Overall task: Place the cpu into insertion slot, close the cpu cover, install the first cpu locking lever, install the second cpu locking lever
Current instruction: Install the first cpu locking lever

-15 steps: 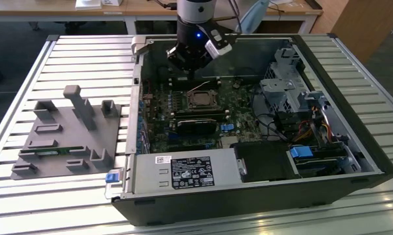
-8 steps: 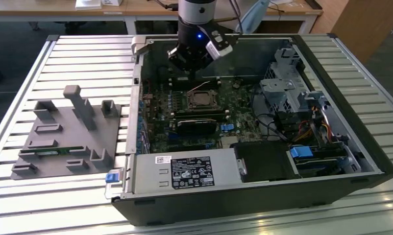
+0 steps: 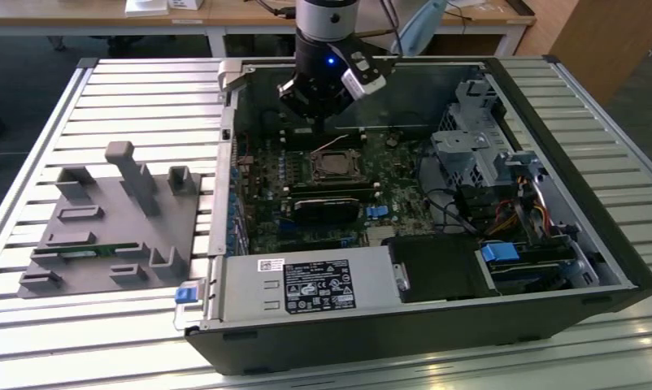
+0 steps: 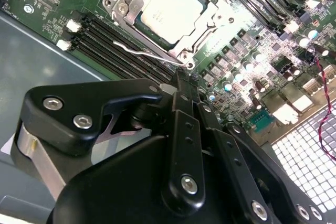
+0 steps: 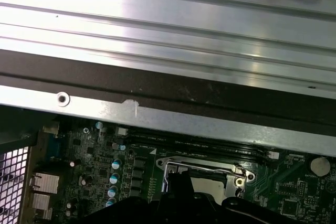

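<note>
The cpu (image 4: 164, 4), a flat square chip with a dull silver top, lies in its socket on the green motherboard (image 4: 47, 1). The cpu cover (image 4: 119, 4), a shiny metal frame, lies flat around it. A thin wire locking lever (image 4: 142, 52) stands away from the socket's edge, unlatched. My gripper (image 4: 181, 77) hovers just beside the lever's hinged end, its black fingers (image 4: 184, 129) pressed together with nothing between them. In the exterior view the gripper (image 3: 319, 122) hangs over the far side of the socket (image 3: 332, 167). The socket (image 5: 207, 174) also peeks out in the first wrist view.
The open computer case (image 3: 586, 244) lies on a slatted metal table (image 3: 141, 89). Memory slots (image 4: 110, 38) run beside the socket. A drive cage (image 3: 472, 150), cables and a power supply (image 3: 304, 284) crowd the case. A grey fixture block (image 3: 109, 227) sits on the exterior view's left.
</note>
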Available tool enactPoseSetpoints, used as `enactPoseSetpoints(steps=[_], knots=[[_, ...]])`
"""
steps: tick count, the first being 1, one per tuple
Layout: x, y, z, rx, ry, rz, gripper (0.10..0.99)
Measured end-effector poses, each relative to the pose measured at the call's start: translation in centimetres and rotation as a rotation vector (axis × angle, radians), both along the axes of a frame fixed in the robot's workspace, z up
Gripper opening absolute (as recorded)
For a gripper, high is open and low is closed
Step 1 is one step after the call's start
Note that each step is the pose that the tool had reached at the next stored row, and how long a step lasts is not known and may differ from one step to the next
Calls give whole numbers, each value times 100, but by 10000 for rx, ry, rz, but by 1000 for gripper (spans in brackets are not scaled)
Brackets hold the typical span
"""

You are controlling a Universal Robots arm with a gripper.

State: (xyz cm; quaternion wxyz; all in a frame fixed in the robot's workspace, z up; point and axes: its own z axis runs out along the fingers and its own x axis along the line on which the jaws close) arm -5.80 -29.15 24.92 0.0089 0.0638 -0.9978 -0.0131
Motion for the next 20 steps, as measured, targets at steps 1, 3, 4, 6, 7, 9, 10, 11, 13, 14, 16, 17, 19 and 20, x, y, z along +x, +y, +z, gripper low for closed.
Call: enactPoseSetpoints(steps=[1, 3, 4, 6, 7, 9, 10, 11, 13, 14, 16, 17, 19, 20], knots=[[0, 0, -1, -2, 0, 0, 114], [0, 0, -4, -1, -1, -1, 114], [0, 0, -8, 8, -2, -1, 114], [0, 0, -18, 83, 0, -8, 114], [1, 0, -27, 126, -1, -38, 114], [5, 0, -44, 185, -2, -114, 114], [8, 0, -53, 203, -2, -119, 114], [10, 0, -65, 234, -1, -119, 114], [9, -1, -85, 341, 1, -120, 114], [11, 0, -95, 412, 0, -120, 114], [28, 0, -117, 488, 0, -121, 114], [39, 0, -129, 528, 1, -130, 114], [56, 0, -155, 621, 0, -186, 114], [62, 0, -166, 659, -2, -249, 114]])
